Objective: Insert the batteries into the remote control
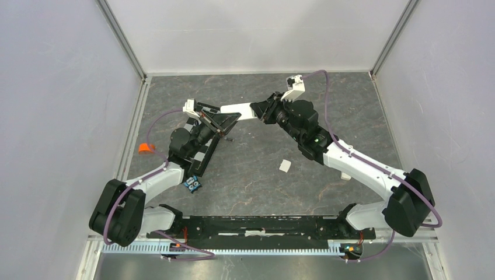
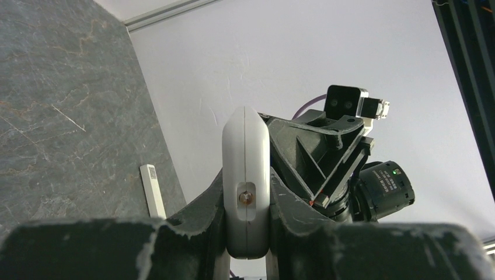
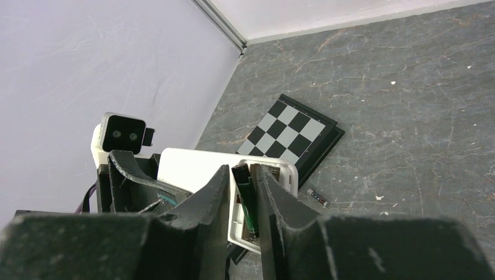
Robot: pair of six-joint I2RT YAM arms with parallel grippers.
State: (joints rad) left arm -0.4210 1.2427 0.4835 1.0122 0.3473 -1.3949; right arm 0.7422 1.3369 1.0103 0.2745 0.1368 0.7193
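Note:
My left gripper (image 2: 246,195) is shut on the white remote control (image 2: 245,146) and holds it edge-on above the table; in the top view the remote (image 1: 238,109) spans between both grippers. My right gripper (image 3: 245,178) is slightly open around a dark green battery (image 3: 247,204), which is tilted into the remote's open compartment (image 3: 274,175) at the end of its plain white back. A second battery (image 3: 318,198) lies on the table just beside the chessboard. In the top view my left gripper (image 1: 222,121) and right gripper (image 1: 264,111) meet at the back middle.
The checkered board (image 3: 292,134) lies under the remote, partly beneath my left arm (image 1: 201,160). A small white square piece (image 1: 285,165) and a blue toy (image 1: 192,184) sit on the table. A thin white strip (image 2: 152,189) lies near the wall. Walls enclose the left, back and right.

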